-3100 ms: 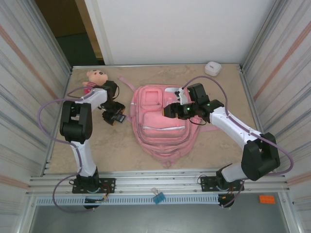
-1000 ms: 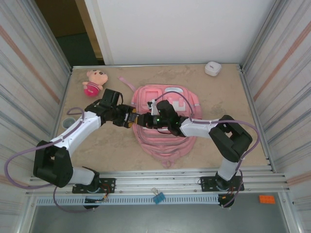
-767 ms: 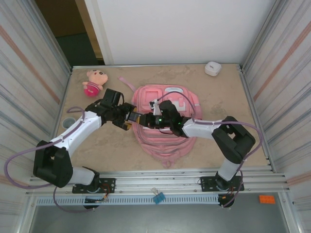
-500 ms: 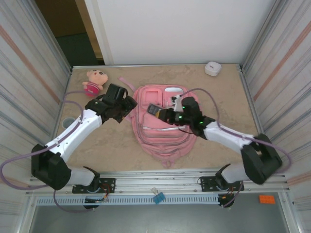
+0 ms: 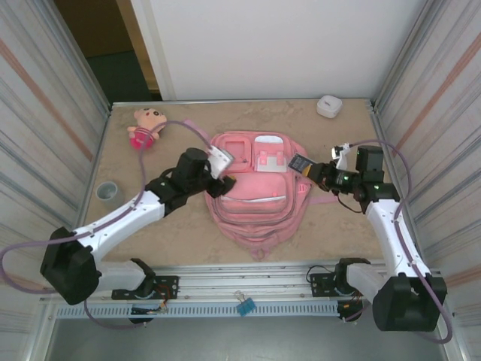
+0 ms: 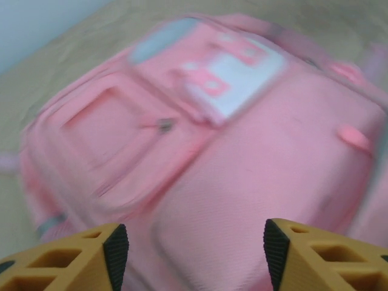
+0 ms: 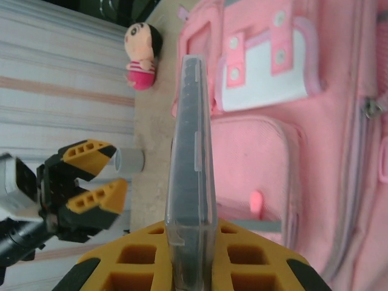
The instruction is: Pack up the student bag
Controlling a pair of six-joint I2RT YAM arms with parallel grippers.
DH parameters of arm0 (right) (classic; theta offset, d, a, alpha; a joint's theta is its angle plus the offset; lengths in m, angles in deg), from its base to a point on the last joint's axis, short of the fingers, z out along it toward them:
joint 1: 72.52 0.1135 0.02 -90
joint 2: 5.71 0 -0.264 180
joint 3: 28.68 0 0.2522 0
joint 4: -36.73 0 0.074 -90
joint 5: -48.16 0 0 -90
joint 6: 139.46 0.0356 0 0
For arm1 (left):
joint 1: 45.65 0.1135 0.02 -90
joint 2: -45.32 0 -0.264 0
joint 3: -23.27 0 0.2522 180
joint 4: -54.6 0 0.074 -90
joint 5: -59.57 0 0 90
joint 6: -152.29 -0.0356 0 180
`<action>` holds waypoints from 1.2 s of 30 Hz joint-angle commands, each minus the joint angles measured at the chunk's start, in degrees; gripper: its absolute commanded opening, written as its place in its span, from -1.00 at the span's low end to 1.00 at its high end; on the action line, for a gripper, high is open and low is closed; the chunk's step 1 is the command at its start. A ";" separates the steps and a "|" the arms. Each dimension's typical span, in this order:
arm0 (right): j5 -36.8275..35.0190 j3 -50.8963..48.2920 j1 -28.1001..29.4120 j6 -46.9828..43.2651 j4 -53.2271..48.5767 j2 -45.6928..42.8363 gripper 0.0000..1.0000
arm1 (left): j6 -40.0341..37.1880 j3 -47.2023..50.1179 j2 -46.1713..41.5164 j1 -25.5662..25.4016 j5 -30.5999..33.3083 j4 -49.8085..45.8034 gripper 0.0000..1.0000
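Note:
The student bag point(image 5: 252, 197), a big pink backpack, lies flat mid-table with its white-flapped front pockets toward the far side. My right gripper point(image 5: 317, 170) hovers just off the bag's right edge, shut on a thin dark flat case point(image 5: 300, 162). In the right wrist view the case point(image 7: 193, 145) stands on edge between the yellow fingers point(image 7: 254, 260), with the bag point(image 7: 303, 139) beyond it. My left gripper point(image 5: 225, 177) hangs over the bag's upper left part. Seen from the left wrist, it point(image 6: 194, 254) is open above the pink fabric point(image 6: 242, 157), with nothing between the pads.
A small pink plush doll point(image 5: 145, 125) lies at the far left. A grey cup-like ring point(image 5: 107, 192) sits near the left curtain, and a white small box point(image 5: 328, 106) sits at the far right. Striped curtains close both sides.
The two grippers were together over the bag's left side; the right one has since carried the dark case away to the bag's right. The left one moved onto the bag's upper left.

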 commanded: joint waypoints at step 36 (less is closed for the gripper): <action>1.06 -1.51 -3.50 -2.84 -8.89 -8.39 -0.91 | -22.03 -6.02 14.95 -10.85 2.57 -1.54 -0.08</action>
